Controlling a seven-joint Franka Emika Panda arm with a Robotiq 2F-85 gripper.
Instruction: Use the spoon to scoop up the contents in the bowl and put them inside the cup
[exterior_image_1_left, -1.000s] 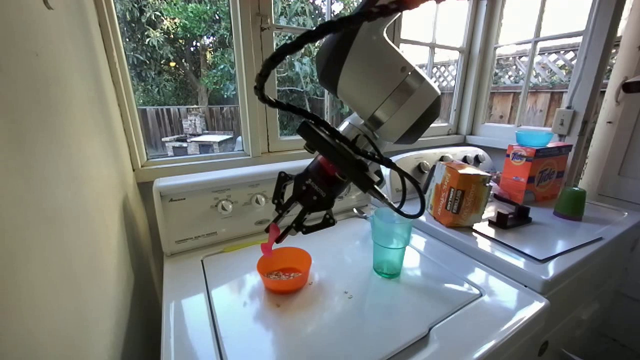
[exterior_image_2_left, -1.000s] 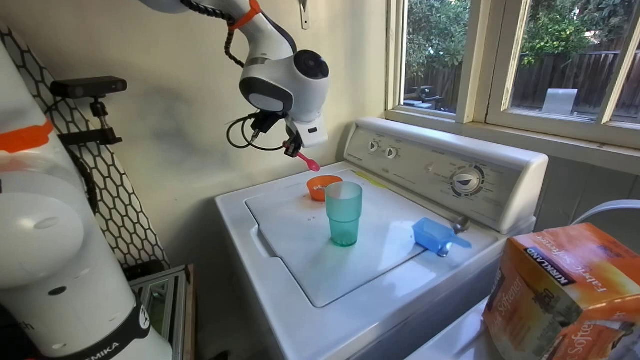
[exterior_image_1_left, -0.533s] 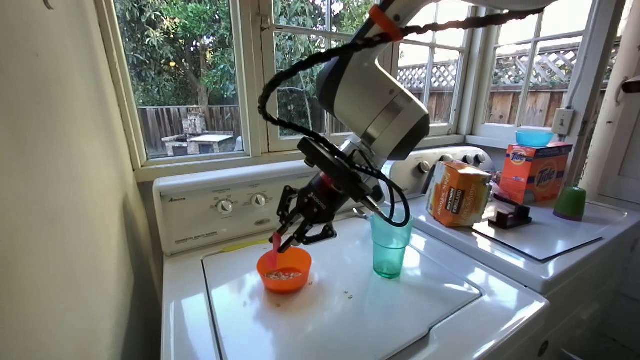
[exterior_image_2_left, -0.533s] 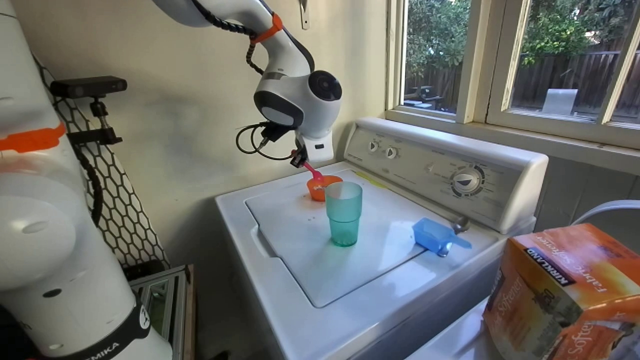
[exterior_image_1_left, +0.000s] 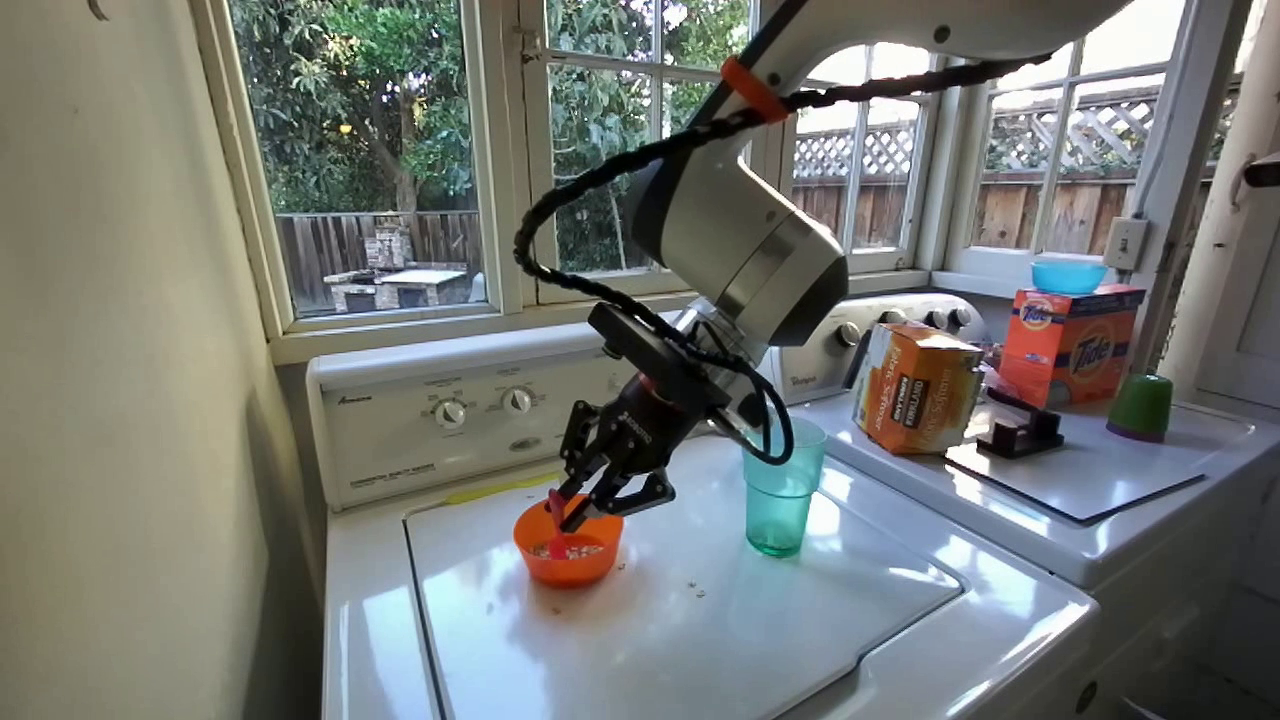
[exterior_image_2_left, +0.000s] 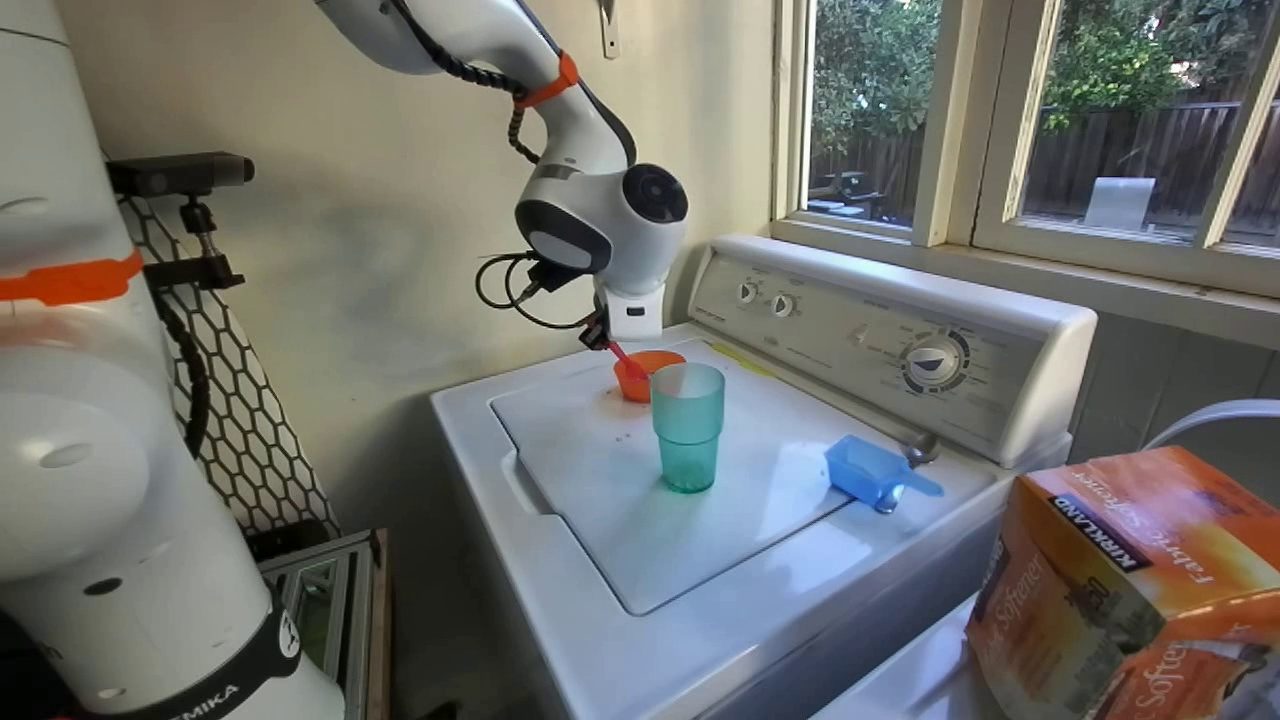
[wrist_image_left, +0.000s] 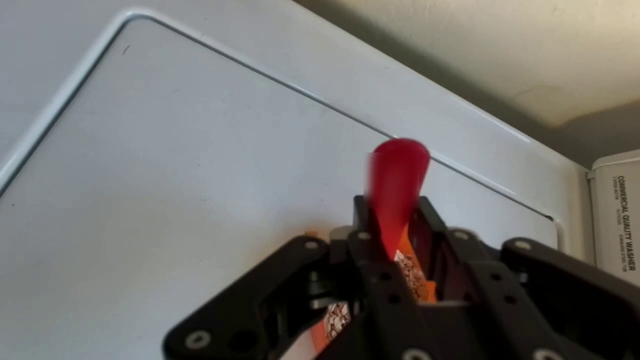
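My gripper (exterior_image_1_left: 563, 514) is shut on the handle of the red-pink spoon (exterior_image_1_left: 556, 530), which points down into the orange bowl (exterior_image_1_left: 572, 573). The spoon's head reaches the flaky contents (exterior_image_1_left: 588, 550) in the bowl. In an exterior view the gripper (exterior_image_2_left: 597, 336), spoon (exterior_image_2_left: 624, 358) and bowl (exterior_image_2_left: 634, 387) show behind the teal cup (exterior_image_2_left: 688, 430). In the wrist view the spoon's handle end (wrist_image_left: 400, 170) stands between the fingertips (wrist_image_left: 392, 204); the fingers hide much of the bowl (wrist_image_left: 319, 335). The cup (exterior_image_1_left: 783, 490) stands upright, apart from the bowl; its inside looks empty.
Everything stands on a white washer lid (exterior_image_1_left: 640, 640) with a few loose crumbs. A yellow utensil (exterior_image_1_left: 490, 491) lies behind the bowl. A blue scoop (exterior_image_2_left: 866, 468) and a metal spoon (exterior_image_2_left: 921, 449) lie beyond the cup. A softener box (exterior_image_2_left: 1130, 580) and green cup (exterior_image_1_left: 1140, 407) stand alongside.
My gripper has moved down and slightly toward the bowl's middle, carrying the spoon from above the bowl's rim into its contents. The bowl and cup have not moved.
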